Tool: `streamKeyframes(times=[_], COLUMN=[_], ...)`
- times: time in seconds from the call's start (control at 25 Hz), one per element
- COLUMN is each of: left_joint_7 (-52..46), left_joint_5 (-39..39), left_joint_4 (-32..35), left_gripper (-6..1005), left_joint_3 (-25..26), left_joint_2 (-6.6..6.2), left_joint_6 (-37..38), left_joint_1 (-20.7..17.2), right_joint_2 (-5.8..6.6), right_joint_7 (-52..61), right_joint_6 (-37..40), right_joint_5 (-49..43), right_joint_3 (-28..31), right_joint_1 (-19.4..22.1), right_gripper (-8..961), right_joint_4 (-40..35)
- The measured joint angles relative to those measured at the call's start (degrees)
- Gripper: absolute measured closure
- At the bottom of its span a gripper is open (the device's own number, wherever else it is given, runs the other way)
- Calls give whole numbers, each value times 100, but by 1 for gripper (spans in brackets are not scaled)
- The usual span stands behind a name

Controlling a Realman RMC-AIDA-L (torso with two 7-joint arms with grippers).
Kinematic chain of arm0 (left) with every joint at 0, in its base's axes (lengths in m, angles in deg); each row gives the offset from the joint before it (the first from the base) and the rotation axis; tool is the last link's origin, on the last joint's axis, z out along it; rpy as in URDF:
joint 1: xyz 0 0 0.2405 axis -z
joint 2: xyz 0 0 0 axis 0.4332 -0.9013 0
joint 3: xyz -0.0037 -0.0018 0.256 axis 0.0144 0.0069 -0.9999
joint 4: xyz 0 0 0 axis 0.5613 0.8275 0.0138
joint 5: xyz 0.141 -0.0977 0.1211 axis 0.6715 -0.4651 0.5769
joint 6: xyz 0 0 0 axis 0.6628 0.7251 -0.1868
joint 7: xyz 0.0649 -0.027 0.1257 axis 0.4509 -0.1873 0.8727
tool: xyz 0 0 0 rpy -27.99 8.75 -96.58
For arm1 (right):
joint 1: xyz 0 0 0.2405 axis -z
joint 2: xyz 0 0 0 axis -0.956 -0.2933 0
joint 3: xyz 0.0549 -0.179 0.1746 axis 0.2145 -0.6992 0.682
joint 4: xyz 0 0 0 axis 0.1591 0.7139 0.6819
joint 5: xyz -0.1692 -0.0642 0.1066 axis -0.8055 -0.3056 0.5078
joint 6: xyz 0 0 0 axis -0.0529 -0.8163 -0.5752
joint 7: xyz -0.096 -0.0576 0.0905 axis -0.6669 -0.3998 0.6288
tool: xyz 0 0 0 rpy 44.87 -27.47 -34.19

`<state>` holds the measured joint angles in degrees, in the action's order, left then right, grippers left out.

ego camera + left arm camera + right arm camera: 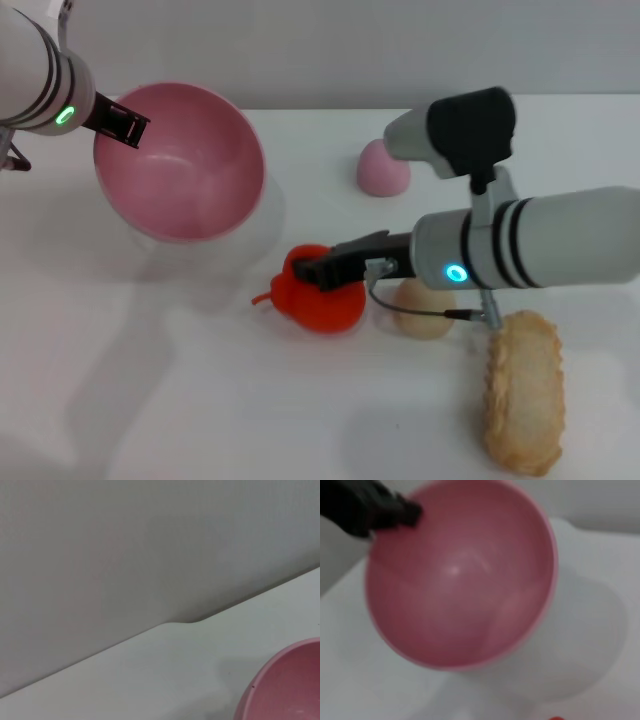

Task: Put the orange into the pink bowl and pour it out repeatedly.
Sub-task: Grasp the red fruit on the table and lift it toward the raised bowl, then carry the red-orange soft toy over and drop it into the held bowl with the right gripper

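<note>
Orange (322,297) sits on the table (200,400) with the right gripper (318,270) closing on its top, while the left gripper (128,125) pinches the rim of the tilted, lifted pink bowl (180,165); a shallow top grip could let the round fruit roll free.

- bowl (180,165): pink plastic, smooth and shiny, catches soft highlights inside
- orange (318,292): looks like smooth plastic, slight sheen
- worktop (200,400): plain white, smooth, mostly matt
- bread-looking thing (524,390): rough, bumpy crust texture, matt
- beige ball (424,308): smooth, dull finish
- pink fruit (383,168): smooth, matt-ish
- right pincer (322,268): black, matt, plastic-looking
- arm shells: glossy white casing with black bands
</note>
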<state>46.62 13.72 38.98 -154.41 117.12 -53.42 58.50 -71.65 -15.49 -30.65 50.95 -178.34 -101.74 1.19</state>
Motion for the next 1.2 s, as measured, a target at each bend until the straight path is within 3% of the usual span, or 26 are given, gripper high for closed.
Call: streamKeyframes(times=[0.16, 0.2, 0.24, 0.4, 0.56, 1.0, 1.2], left_joint_7=[7, 8, 8, 15, 86, 79, 120], left_joint_5=[-13, -35, -41, -137, -582, -1232, -1544], left_joint_4=[-38, -118, -149, -361, -568, -819, -762], left_gripper=[956, 956, 956, 955, 955, 955, 955], left_joint_3=[11, 28, 32, 45, -6, -543, -593], left_joint_2=[-4, -5, -5, 4, 11, 40, 38], left_joint_6=[4, 16, 25, 133, 394, 719, 783], left_joint_1=[-4, -13, -16, -19, -1, 257, 329], right_joint_2=[-10, -21, -21, -45, -82, -47, -28], right_joint_7=[176, 313, 313, 551, 642, 828, 847], right_joint_6=[-458, -692, -692, -985, -988, -657, -524], right_joint_5=[-598, -941, -941, -1608, -2356, -2585, -2292], right_joint_3=[368, 528, 528, 726, 746, 425, 391], right_joint_1=[627, 956, 956, 1415, 1644, 1324, 1143], right_gripper=[782, 786, 791, 808, 825, 891, 834], right_joint_4=[-1311, -2103, -2103, -3446, -4194, -3889, -3317])
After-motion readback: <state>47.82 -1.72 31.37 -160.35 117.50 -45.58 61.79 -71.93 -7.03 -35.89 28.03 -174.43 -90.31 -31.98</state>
